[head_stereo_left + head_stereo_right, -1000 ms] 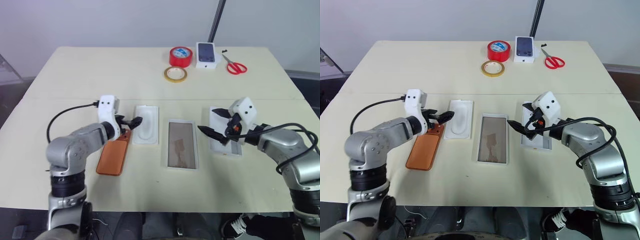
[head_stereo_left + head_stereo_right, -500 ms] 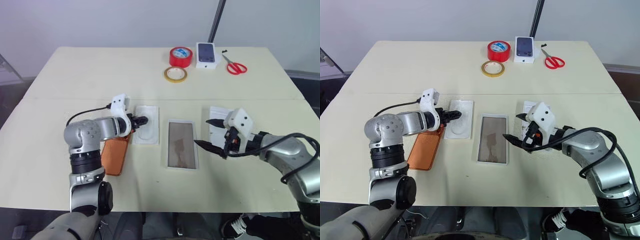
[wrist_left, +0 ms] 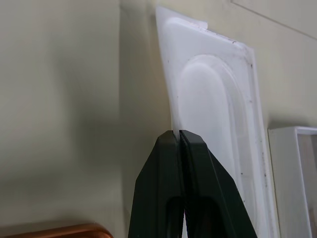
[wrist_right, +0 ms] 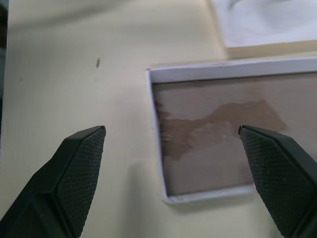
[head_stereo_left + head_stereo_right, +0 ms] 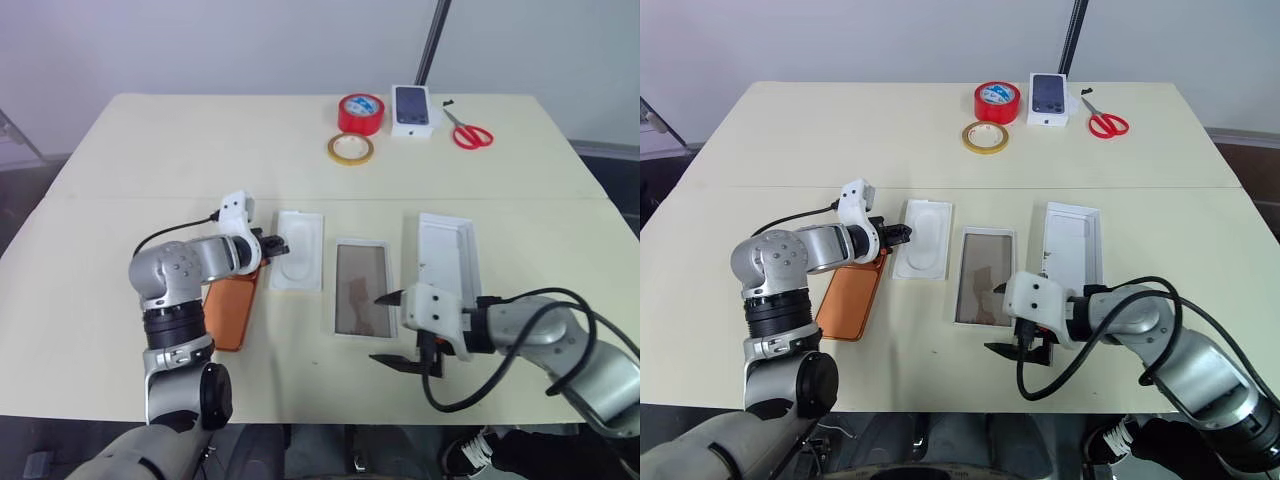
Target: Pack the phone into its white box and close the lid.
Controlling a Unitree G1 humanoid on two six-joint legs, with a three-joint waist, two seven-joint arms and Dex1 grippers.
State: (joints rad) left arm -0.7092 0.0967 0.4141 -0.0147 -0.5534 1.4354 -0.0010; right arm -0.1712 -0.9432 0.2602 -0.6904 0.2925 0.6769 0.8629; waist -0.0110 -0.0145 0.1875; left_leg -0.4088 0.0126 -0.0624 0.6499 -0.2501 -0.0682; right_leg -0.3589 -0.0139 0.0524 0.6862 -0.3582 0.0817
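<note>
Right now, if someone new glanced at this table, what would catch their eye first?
Probably the flat orange-copper phone lying near the left front, with the left gripper shut on the edge of the thin white insert beside it. Next, the open right gripper hovering at the near end of the shallow white box, and the red tape roll at the far edge.

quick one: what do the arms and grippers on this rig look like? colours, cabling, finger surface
Both arms are silver-grey metal with rounded joint housings and black bands. Each wrist carries a white boxy block, and a loose black cable loops from it along the forearm. The left gripper has two matte, faceted, tapered black fingers. The right gripper has black fingers with cross-hatched, knurled pads.
</note>
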